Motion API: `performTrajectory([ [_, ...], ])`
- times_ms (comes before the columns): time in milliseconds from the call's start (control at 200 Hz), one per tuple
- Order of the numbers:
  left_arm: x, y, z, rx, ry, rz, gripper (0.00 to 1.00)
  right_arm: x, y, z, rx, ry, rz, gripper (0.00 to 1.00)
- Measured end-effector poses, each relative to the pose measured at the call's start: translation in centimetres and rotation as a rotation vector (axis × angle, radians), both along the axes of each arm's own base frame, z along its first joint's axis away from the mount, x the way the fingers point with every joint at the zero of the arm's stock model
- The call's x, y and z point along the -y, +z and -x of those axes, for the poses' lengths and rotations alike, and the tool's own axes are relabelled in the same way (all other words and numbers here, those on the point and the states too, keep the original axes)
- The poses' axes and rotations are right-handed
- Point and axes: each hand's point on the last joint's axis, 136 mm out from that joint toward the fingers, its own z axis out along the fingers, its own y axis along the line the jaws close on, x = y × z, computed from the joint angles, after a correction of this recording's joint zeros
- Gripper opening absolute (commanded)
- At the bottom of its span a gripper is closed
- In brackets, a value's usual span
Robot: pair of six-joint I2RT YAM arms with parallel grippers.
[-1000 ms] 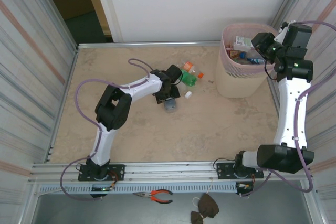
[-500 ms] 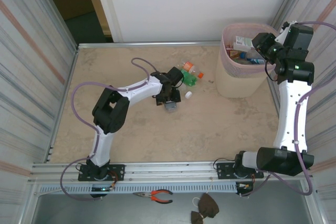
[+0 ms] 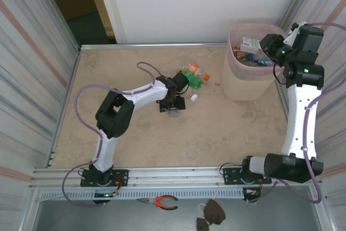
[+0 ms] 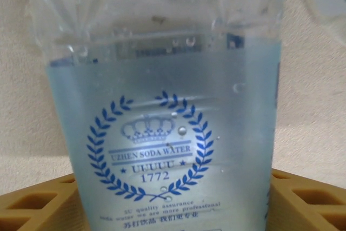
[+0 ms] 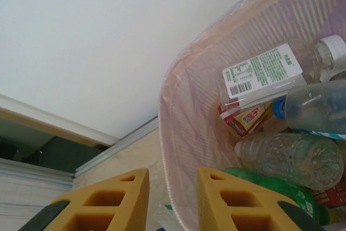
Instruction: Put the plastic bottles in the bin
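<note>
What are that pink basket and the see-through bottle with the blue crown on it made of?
The bin looks like thin matte plastic: pale pink, its wall moulded into a fine mesh that light passes through. The clear bottle seems to be glossy transparent plastic, with droplets and highlights on its surface and a blue wreath printed on it.

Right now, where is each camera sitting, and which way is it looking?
Top external: high above and behind the arms, looking down at the table, both arms, the green bottle and the bin.
Left wrist: on the left arm, pointing straight at a clear soda water bottle between its yellow fingers.
Right wrist: on the right arm, looking into the bin at bottles inside; its yellow fingers show.
Shared: top external and right wrist both see the bin.
</note>
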Motion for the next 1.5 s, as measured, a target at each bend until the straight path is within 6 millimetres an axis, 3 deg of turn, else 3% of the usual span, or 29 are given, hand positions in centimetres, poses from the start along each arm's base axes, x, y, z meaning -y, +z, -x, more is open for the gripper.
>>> performTrajectory([
  [847, 0.0, -0.6, 1.3, -0.023, -0.044, -0.029, 0.68, -0.7, -0.2, 0.0, -0.008, 0.016, 0.000, 0.28],
  [1052, -0.2, -1.6, 1.6, -0.040, -0.057, -0.048, 0.67, -0.7, -0.1, 0.1, -0.005, 0.017, 0.000, 0.28],
  [1503, -1.0, -0.8, 1.7, -0.011, -0.072, -0.065, 0.56, -1.1, 0.3, 0.5, 0.005, 0.026, 0.002, 0.31],
])
